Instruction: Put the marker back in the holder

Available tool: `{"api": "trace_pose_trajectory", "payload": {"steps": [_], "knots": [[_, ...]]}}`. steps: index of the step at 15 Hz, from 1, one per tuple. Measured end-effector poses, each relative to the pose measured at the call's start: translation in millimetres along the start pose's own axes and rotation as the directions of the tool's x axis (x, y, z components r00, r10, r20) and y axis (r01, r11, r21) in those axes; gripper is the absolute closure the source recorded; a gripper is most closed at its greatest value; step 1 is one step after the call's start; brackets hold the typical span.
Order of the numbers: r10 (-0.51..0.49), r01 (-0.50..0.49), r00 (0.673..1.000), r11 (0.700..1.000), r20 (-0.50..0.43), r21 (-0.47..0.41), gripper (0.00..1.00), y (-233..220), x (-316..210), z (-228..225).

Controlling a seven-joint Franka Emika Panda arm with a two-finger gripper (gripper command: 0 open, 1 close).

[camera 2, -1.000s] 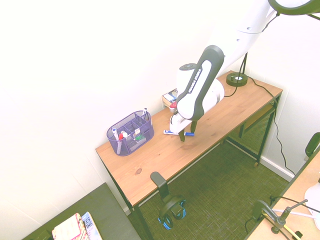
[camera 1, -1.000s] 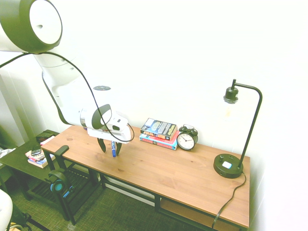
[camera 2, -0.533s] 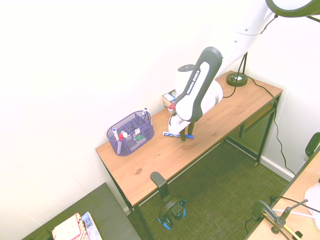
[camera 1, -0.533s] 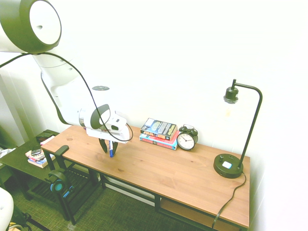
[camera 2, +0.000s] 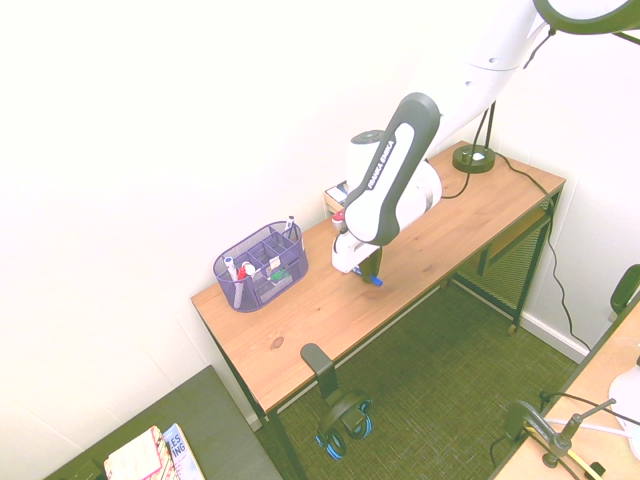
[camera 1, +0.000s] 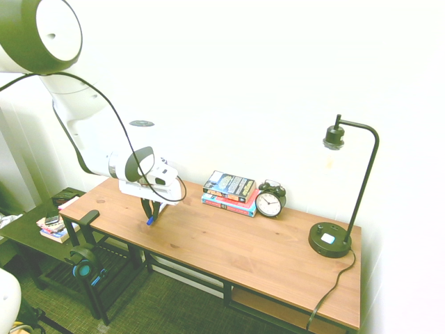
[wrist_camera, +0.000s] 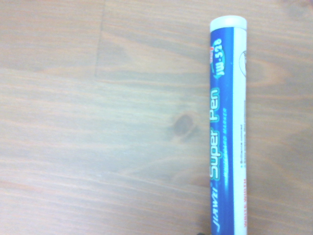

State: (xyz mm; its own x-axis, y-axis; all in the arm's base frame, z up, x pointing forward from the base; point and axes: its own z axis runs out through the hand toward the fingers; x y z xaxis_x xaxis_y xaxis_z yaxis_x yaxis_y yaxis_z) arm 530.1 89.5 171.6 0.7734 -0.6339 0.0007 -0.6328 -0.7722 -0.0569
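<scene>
The marker (wrist_camera: pixel 227 127), white with a blue printed label, runs lengthwise through the wrist view over bare wood. Only its blue end (camera 2: pixel 375 282) (camera 1: pixel 149 220) pokes out below the fingers in the exterior views. My gripper (camera 2: pixel 369 272) (camera 1: pixel 151 212) is shut on it, low over the desk near the front edge. The purple mesh holder (camera 2: pixel 260 267) stands at the desk's end by the wall, about a hand's width from the gripper, with several pens in its compartments. The arm hides the holder in the first exterior view.
A stack of books (camera 1: pixel 230 193) and a black alarm clock (camera 1: pixel 270 200) stand by the wall, a black desk lamp (camera 1: pixel 332 240) at the far end. The wooden desk (camera 1: pixel 264 257) has a headphone hook (camera 2: pixel 320 366) on its front edge. A low side table (camera 1: pixel 31 233) stands beside it.
The fingers have closed from open onto the marker. The hand has shifted a little toward the holder end of the desk, and the marker shows less below the fingers.
</scene>
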Motion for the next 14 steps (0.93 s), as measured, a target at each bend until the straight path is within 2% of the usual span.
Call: {"api": "trace_pose_trajectory", "payload": {"steps": [3, 5, 7, 10, 12, 14], "knots": [[0.054, -0.048, 0.994, 0.997, 0.095, -0.062, 1.0, -15, -25, -61], [0.106, -0.086, 0.973, 0.991, 0.203, -0.105, 1.0, -23, -49, -101], [0.143, -0.113, 0.939, 0.987, 0.312, -0.114, 1.0, -41, -51, -136], [0.225, -0.189, 0.863, 0.974, 0.451, -0.124, 1.0, -63, -15, -175], [0.301, -0.267, 0.796, 0.953, 0.525, -0.142, 1.0, -78, 13, -166], [0.383, -0.341, 0.715, 0.921, 0.585, -0.187, 1.0, -99, 34, -137]]}}
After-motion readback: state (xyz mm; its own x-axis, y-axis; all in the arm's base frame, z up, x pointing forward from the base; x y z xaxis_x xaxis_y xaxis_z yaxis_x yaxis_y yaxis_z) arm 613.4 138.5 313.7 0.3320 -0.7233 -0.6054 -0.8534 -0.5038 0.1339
